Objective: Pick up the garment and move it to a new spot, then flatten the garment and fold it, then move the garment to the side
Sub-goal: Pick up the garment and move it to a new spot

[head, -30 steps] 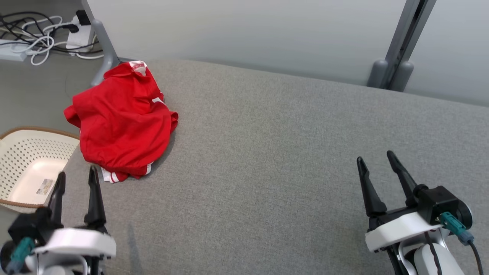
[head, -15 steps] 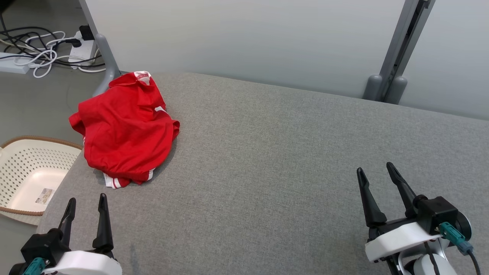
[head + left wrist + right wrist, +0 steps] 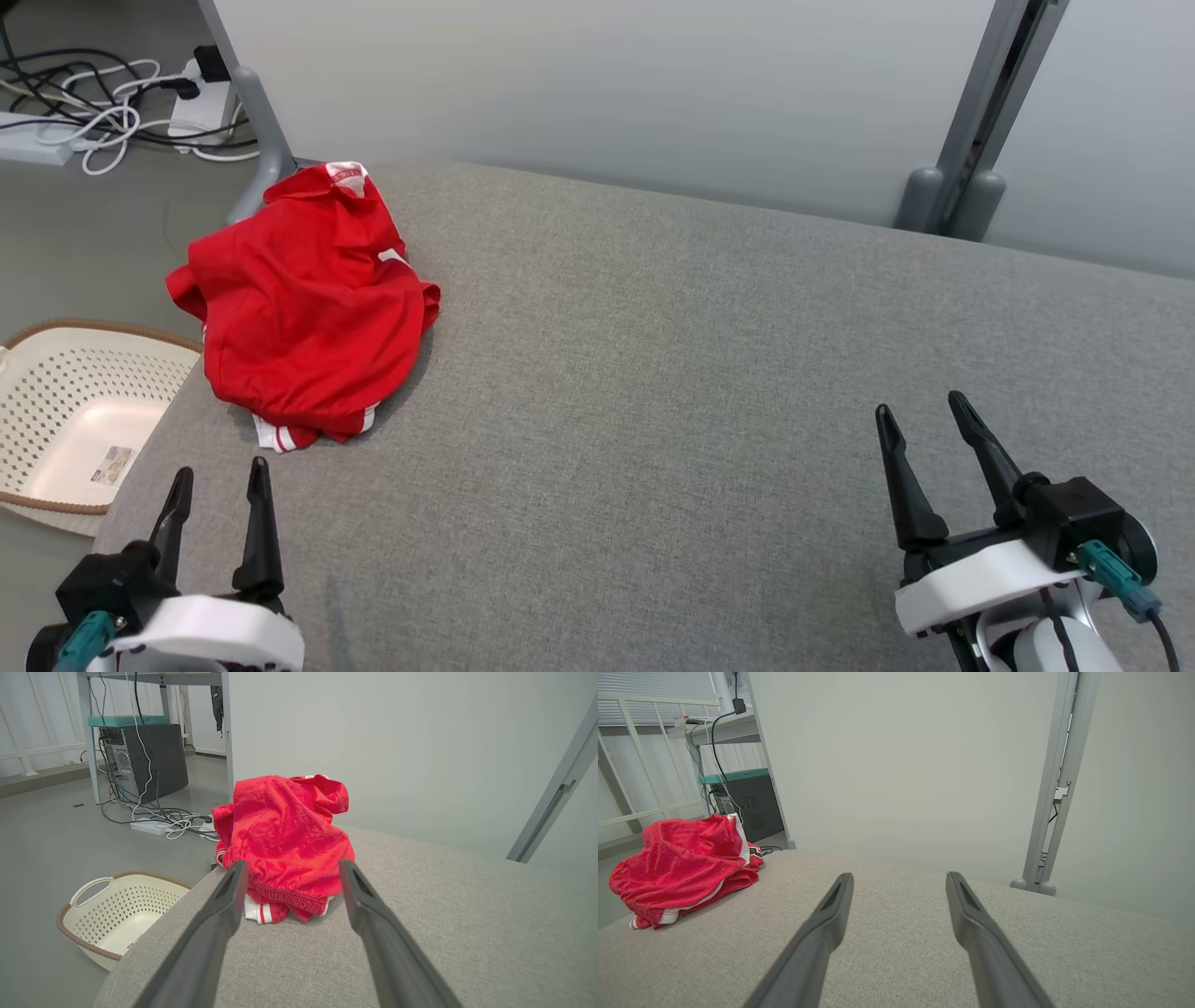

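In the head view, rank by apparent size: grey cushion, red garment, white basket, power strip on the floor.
1. grey cushion
2. red garment
3. white basket, cut off at the frame edge and farther away on the floor, so true size unsure
4. power strip

Right gripper [image 3: 899, 879] fingers spread apart above the grey cushion [image 3: 901, 947] (holding nothing). Crumpled red garment [image 3: 682, 870] lies far left, at the cushion's edge.
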{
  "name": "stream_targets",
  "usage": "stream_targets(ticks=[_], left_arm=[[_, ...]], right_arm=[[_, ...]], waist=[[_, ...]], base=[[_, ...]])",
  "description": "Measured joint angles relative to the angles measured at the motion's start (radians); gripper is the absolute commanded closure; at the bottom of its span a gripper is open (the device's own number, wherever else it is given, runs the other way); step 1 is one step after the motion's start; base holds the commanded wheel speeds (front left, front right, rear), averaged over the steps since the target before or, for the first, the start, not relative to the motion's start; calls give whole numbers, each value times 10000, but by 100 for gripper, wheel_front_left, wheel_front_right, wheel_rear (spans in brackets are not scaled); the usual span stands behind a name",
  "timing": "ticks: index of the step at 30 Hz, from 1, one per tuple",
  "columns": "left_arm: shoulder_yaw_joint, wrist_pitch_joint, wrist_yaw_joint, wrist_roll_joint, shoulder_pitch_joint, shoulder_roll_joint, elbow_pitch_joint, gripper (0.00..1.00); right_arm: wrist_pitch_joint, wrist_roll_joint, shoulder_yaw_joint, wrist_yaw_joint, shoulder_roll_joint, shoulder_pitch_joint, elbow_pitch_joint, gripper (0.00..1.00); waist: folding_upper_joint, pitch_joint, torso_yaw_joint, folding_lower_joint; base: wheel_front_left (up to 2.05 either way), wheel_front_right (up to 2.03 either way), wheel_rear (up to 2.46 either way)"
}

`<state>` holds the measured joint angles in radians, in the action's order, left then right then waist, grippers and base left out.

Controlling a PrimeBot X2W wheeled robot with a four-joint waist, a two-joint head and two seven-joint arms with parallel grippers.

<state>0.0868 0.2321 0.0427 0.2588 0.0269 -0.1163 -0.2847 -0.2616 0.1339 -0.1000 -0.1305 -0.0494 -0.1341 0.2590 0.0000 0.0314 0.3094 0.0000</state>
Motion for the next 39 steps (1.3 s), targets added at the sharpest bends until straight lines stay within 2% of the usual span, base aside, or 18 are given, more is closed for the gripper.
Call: stream_targets(ticks=[4,9,12,21,29,30,31,32,39], left_arm=[[-42,4,0,140,471,33,27,0],[-44,-165,104,456,1941,-13,-96,0],[-12,-472,180,610,3018,-247,-518,0],[196,-1595,621,1482,5641,-1133,-3496,0],[303,-2337,757,2088,7113,-1712,-6146,0],[295,-2441,780,2192,7375,-1778,-6610,51],[276,-2439,796,2247,7466,-1814,-6755,51],[255,-2385,802,2261,7569,-1847,-6892,100],[-59,-1666,834,2142,7816,-2150,-7605,100]], right_arm=[[40,-117,75,0,4,-88,-171,0],[280,-299,59,0,-50,-538,-568,0],[453,-399,-61,0,-169,-856,-821,0],[673,-479,-393,0,-449,-1648,-1131,0],[663,-466,-435,0,-514,-1865,-1078,0],[650,-466,-433,0,-535,-1902,-1049,0],[642,-466,-435,0,-531,-1922,-1043,0],[633,-466,-431,0,-535,-1941,-1035,0],[591,-451,-439,0,-516,-2056,-926,0]], waist=[[0,276,55,0],[0,907,107,0],[0,1393,95,0],[0,2831,-313,0],[0,3603,-850,0],[0,3709,-933,0],[0,3744,-966,0],[0,3775,-990,0],[0,3788,-1050,0]], base=[[0,0,0],[0,0,0],[0,0,0],[0,0,0],[0,0,0],[0,0,0],[0,0,0],[0,0,0],[0,0,0]])
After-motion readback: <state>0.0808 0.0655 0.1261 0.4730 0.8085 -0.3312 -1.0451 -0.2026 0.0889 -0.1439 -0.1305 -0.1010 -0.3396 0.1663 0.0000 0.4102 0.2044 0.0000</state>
